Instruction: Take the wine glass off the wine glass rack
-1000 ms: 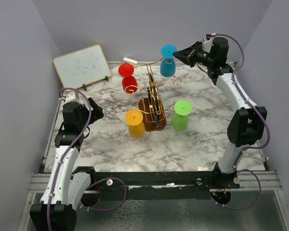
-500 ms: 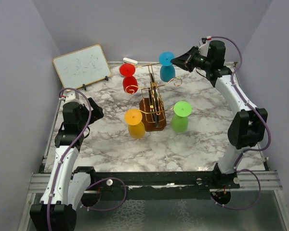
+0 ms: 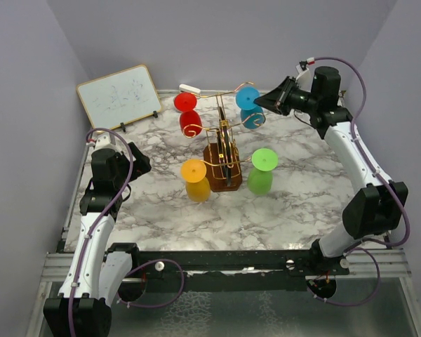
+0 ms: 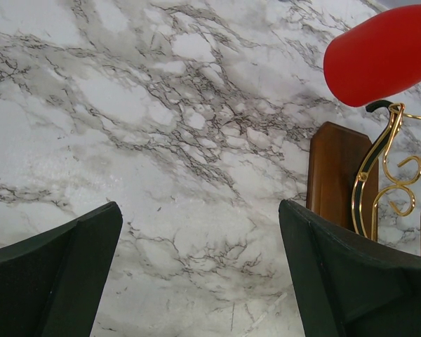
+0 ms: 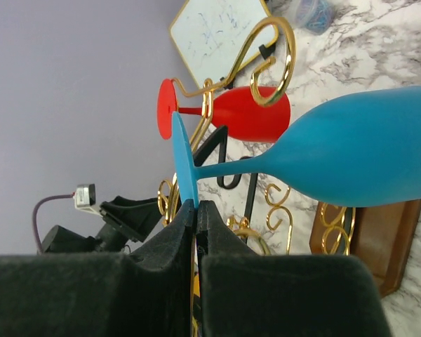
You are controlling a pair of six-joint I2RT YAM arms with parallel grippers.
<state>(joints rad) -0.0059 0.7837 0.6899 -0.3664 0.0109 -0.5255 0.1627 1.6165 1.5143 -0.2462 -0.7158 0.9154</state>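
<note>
A white, grey-veined marble counter point(image 3: 295, 200) sits between plain lilac walls. At the far right of the wine glass rack point(image 3: 223, 151), just beside its upper scroll arm, the blue wine glass point(image 3: 248, 100) is upside down, foot up and bowl down, with its stem nearly vertical. It is opaque and matte. The right tool point(image 3: 261, 102) pinches its foot's rim; the left tool point(image 4: 200, 232) gapes wide, holding nothing.
</note>
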